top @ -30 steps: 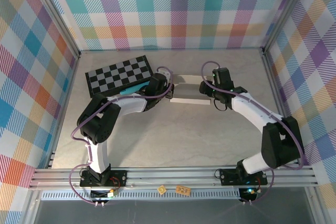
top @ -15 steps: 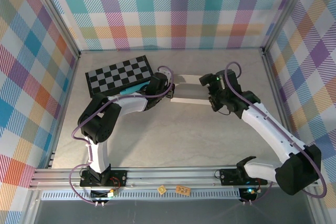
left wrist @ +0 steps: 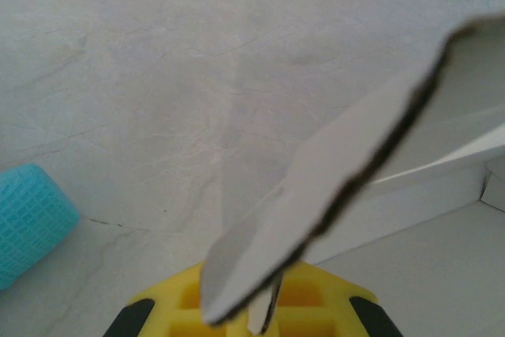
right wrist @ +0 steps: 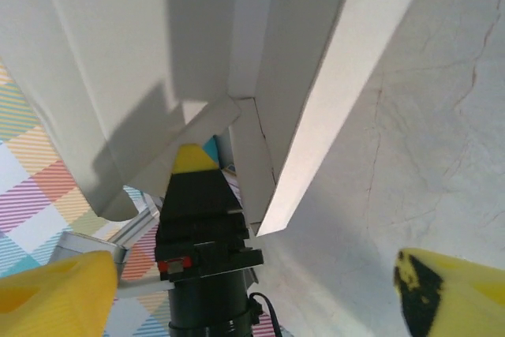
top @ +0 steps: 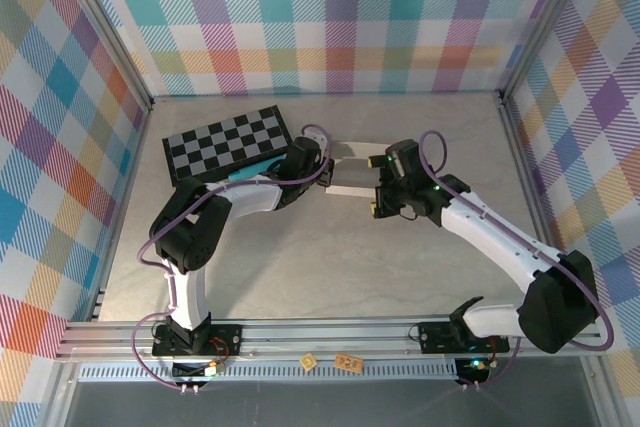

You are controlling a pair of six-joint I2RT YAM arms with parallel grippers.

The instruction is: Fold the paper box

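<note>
The white paper box (top: 352,176) lies partly folded in the middle of the table, with its flaps raised. At the box's left end, my left gripper (top: 324,175) is shut on a thin white flap (left wrist: 331,187), which is pinched between its yellow fingers (left wrist: 316,305). My right gripper (top: 381,199) hovers at the near right corner of the box. It stands open, with wide-apart yellow fingertips (right wrist: 55,297) and nothing between them. Past them in the right wrist view, the box's walls (right wrist: 142,45) rise and the left gripper (right wrist: 195,165) holds the far end.
A black-and-grey checkerboard (top: 228,142) lies at the back left, with a teal object (top: 252,169) at its near edge beside the left arm. Two small cards (top: 348,360) sit on the front rail. Metal frame rails and plaid walls enclose the table.
The right gripper opened, drew off the box's right end, then swung left to the box's near right corner. The left gripper kept its pinch and did not move.
</note>
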